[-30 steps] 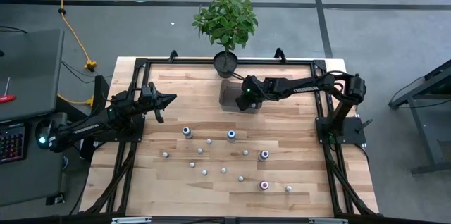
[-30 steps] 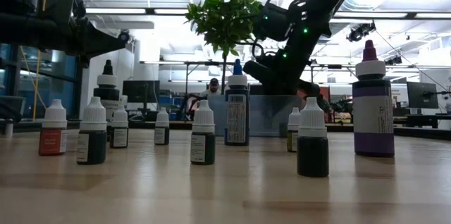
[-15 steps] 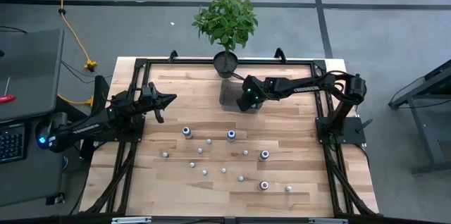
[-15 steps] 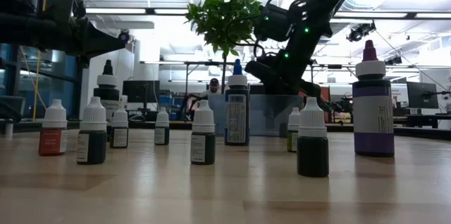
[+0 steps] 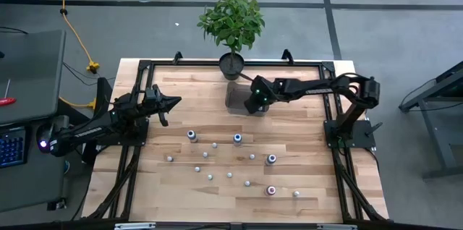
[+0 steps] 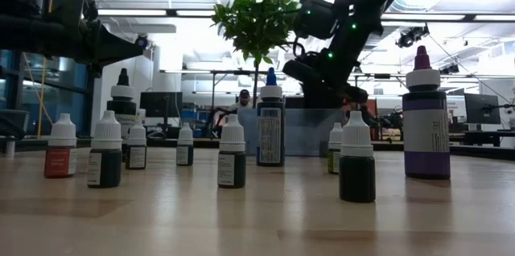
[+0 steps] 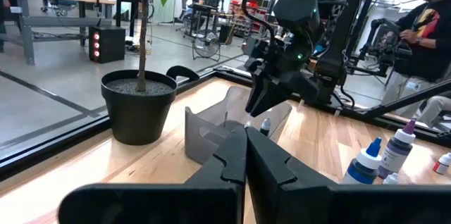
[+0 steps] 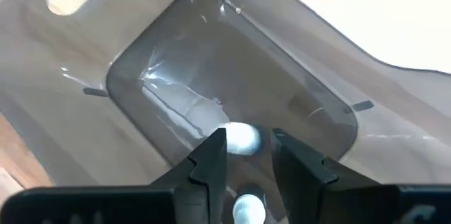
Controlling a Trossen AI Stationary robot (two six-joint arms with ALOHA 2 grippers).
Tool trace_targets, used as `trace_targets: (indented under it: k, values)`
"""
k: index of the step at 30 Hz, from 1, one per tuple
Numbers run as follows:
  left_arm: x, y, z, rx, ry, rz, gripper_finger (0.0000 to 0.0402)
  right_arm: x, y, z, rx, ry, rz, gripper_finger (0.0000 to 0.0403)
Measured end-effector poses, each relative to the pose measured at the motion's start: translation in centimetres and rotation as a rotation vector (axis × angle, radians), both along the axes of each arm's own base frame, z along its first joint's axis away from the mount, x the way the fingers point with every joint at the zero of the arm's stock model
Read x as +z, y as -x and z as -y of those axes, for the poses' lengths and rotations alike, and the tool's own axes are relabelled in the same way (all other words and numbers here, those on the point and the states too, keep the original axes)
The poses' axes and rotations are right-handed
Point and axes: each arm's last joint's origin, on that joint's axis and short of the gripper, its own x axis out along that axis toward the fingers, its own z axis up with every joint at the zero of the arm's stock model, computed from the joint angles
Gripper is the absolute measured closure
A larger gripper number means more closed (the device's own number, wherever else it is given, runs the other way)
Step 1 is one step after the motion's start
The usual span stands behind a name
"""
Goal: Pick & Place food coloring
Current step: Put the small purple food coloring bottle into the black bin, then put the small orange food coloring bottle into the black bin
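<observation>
Bottles [image 5: 229, 174] stand scattered on the desk [image 5: 311, 125]; one [image 8: 239, 138] lies in the bin [image 5: 237, 100], under the right gripper [image 8: 243, 157], jaws parted to drop it. Left gripper [image 5: 176, 100] waits closed.

The pale butcher-block wooden table top [image 5: 304, 179] shows glued planks with a smooth, faintly satin finish. The clear rectangular plastic bin [image 8: 232, 83] is glossy, catching glints along its rounded corners. The tiny plastic food colouring bottles [image 6: 232, 155] carry smooth whitish caps and paper-looking labels. The black round plastic plant pot [image 7: 138, 108] looks matt, its soil coarse and grainy.
</observation>
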Motion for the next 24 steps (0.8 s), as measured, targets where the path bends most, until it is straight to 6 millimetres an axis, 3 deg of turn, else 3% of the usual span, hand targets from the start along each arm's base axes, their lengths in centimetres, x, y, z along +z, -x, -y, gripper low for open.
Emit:
trace_targets:
  k: [14,19,24]
  values:
    - [0.0,0.0,0.0,0.000,0.000,0.000,0.0401,0.8,0.4,0.1,0.024,0.006,0.010,0.0286]
    - [0.0,0.0,0.0,0.000,0.000,0.000,0.0401,3.4,1.2,0.1,0.069,0.071,0.074,0.0284]
    - [0.0,0.0,0.0,0.000,0.000,0.000,0.0401,7.1,2.5,-0.7,0.235,0.126,0.190,0.0285]
